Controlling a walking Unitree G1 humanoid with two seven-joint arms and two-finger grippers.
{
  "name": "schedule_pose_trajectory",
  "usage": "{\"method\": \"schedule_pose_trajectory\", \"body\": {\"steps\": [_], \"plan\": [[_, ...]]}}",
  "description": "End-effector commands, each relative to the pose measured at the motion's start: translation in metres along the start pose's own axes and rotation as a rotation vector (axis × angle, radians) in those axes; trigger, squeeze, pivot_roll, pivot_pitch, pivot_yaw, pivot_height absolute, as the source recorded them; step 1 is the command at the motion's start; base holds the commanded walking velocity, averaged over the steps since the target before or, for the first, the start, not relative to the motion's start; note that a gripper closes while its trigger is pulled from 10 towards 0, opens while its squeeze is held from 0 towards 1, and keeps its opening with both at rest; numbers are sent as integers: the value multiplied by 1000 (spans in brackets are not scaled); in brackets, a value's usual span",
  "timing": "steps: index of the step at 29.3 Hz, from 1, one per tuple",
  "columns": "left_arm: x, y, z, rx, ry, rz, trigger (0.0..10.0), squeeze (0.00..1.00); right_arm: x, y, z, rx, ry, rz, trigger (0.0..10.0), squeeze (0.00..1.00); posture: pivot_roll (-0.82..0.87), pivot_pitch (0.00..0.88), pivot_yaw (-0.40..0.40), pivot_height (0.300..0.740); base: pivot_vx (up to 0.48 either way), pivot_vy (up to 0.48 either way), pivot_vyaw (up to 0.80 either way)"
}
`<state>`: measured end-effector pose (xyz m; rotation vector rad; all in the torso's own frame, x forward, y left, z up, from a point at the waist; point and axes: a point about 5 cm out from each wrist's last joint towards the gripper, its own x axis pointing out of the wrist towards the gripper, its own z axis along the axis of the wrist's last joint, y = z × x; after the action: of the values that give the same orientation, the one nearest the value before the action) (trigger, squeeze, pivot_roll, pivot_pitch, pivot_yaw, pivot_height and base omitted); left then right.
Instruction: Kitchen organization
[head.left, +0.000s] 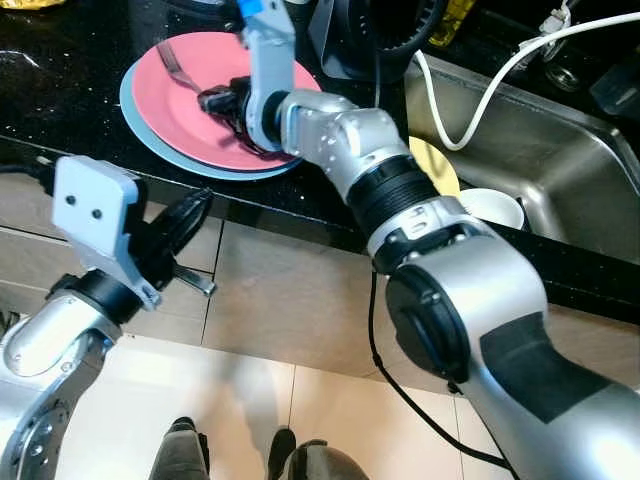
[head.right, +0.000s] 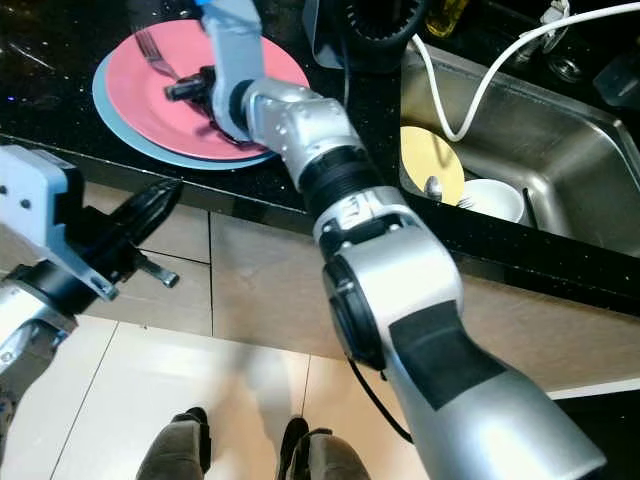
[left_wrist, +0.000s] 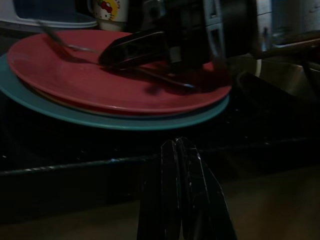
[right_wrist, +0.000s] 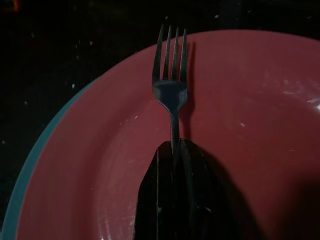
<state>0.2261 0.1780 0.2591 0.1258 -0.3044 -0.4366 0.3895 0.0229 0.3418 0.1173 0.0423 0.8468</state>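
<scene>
R gripper (right_wrist: 175, 150): fingers pressed together on the handle of the fork (right_wrist: 170, 90), tines pointing away from me. Fork sits over the pink plate (right_wrist: 240, 140); I can't tell whether the tines touch the plate or ride just above it. Pink plate is stacked on a blue plate (head.left: 150, 125), both on the black countertop (head.left: 60, 90) near its front edge.

L gripper (head.left: 190, 215): fingers closed on nothing, held below the counter edge in front of the cabinet fronts, tips aimed toward the plates. Moving slowly as far as I can judge.

Step in hand, by my read: fork pick-up off the plate stack, grip made, lift not yet clear.

Next move calls for: straight lift w/o dragging tines across the plate, then carry right toward the sink (head.right: 560, 170), where a yellow plate (head.right: 425, 160) and a white bowl (head.right: 490, 200) sit. Watch the white cable (head.right: 480, 95) hanging into the basin, and keep the elbow off the counter edge.

Writing/labels: no readable text. A mug (left_wrist: 107, 10) behind the plates carries a cartoon cat-face print w/ a red bow; no brand name legible.
</scene>
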Motion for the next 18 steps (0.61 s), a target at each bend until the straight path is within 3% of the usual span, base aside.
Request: {"method": "schedule_pose_trajectory", "body": {"steps": [1,5,13,15,18], "plan": [[-2,-4,4,22,-3,-28,10000,0,-6,-8,6,61,-32,22,0,0,223,230,-259,740,0,0,0],[-1,-4,6,27,-6,-29,10000,0,-11,-13,14,88,-80,48,0,0,226,225,-255,740,0,0,0],[1,-2,9,38,-16,-36,10000,0,-36,-41,28,123,-164,83,0,0,235,208,-239,740,0,0,0],[2,-1,9,39,-20,-43,10000,0,-57,-62,30,132,-188,92,0,0,234,199,-236,740,0,0,0],[3,-1,9,39,-21,-46,10000,0,-68,-70,30,133,-197,97,0,0,230,195,-231,740,0,0,0]]}}
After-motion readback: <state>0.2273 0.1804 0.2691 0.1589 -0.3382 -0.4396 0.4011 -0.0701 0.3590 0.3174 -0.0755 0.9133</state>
